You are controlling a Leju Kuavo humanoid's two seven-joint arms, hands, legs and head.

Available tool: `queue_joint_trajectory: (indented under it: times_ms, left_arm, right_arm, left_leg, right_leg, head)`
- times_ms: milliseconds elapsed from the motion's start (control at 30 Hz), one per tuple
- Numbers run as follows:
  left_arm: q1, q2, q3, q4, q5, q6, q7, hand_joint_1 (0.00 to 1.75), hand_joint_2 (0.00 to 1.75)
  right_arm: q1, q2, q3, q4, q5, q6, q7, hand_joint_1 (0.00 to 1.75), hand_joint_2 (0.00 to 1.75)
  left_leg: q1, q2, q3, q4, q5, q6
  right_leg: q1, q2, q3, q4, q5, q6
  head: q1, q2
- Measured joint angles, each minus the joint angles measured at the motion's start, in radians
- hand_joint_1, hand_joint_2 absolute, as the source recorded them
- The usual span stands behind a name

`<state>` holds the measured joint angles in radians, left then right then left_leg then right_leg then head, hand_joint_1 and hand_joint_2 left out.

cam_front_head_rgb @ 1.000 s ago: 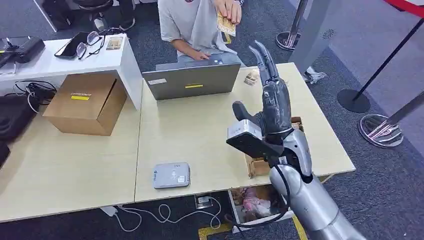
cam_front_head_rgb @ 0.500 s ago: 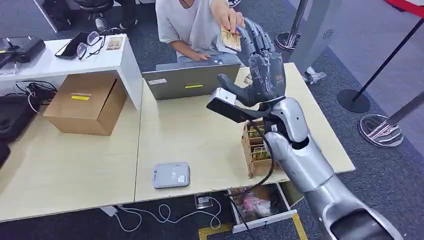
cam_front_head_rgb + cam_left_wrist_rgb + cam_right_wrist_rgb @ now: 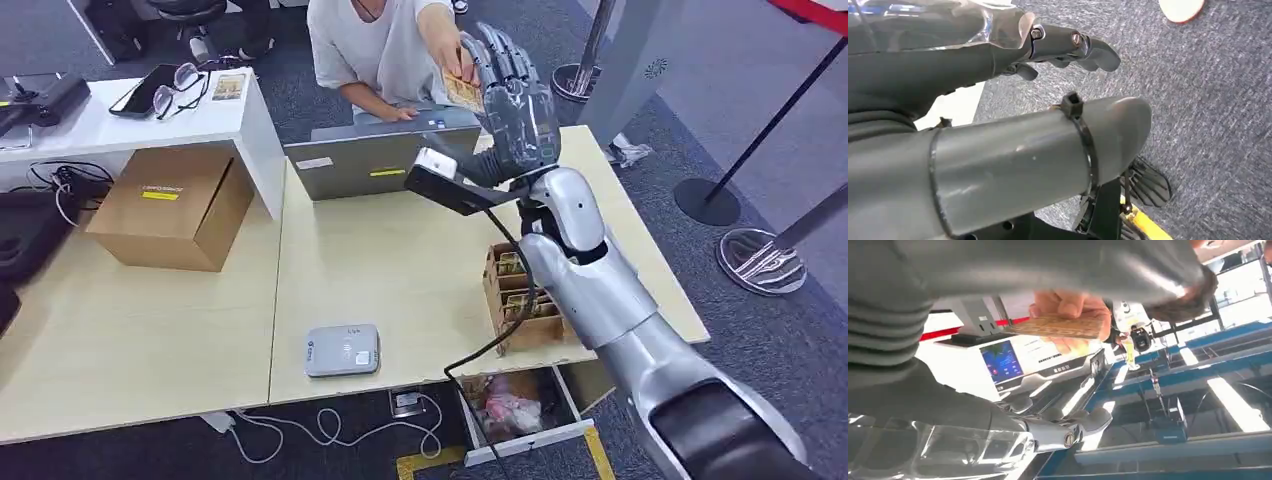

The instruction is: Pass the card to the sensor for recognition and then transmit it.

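The right hand [image 3: 512,95] is raised with fingers spread and empty beside the card [image 3: 463,92], which a person's hand [image 3: 447,45] holds; the pick-up step is pending, requiring closure on the card.

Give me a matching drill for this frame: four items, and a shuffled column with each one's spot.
Items:
1. card
2. card reader
3. cardboard box
4. glasses

Spots:
A. on the raised white shelf, beside the phone
B. on the table's left part, against the white shelf
C. in a person's hand, right by the raised right robot hand
D. flat near the table's front edge, left of the wooden card holder

Pairs: 1-C, 2-D, 3-B, 4-A
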<state>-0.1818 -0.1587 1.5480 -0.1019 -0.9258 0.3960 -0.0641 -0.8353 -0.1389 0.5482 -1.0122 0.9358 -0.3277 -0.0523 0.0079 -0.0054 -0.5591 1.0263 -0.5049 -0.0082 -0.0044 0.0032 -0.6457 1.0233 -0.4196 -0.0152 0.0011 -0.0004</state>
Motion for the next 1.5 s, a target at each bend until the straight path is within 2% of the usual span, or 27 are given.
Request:
queue_joint_trajectory:
  times_ms: [400, 700, 1200, 1500]
  left_arm:
    - [-0.001, -0.006, 0.000, 0.000, 0.021, 0.001, 0.000, 0.00, 0.00]
    - [0.006, -0.006, 0.000, 0.000, 0.034, -0.017, -0.033, 0.00, 0.00]
    - [0.021, -0.006, 0.000, 0.000, 0.044, -0.028, -0.051, 0.00, 0.00]
    - [0.022, -0.006, 0.000, 0.000, 0.043, -0.029, -0.054, 0.00, 0.00]
  right_arm:
    - [-0.053, 0.031, 0.031, 0.100, -0.009, -0.026, -0.003, 0.00, 1.75]
    - [-0.060, 0.034, 0.046, 0.116, -0.031, -0.048, 0.000, 0.00, 1.75]
    - [0.006, 0.013, 0.045, 0.004, -0.031, -0.062, 0.032, 0.00, 1.75]
    - [0.020, -0.002, 0.043, -0.013, -0.024, -0.060, 0.036, 0.00, 1.75]
  left_leg:
    - [0.000, 0.000, 0.000, 0.000, 0.000, 0.000]
    - [0.000, 0.000, 0.000, 0.000, 0.000, 0.000]
    - [0.000, 0.000, 0.001, 0.000, 0.000, 0.000]
    - [0.000, 0.000, 0.001, 0.000, 0.000, 0.000]
  right_leg:
    - [0.001, 0.000, 0.000, 0.000, 0.000, 0.000]
    - [0.001, 0.000, 0.000, 0.000, 0.000, 0.000]
    - [0.001, 0.000, 0.000, 0.000, 0.000, 0.000]
    - [0.001, 0.000, 0.000, 0.000, 0.000, 0.000]
  head:
    - [0.000, 0.000]
    - [0.000, 0.000]
    - [0.000, 0.000]
    - [0.000, 0.000]
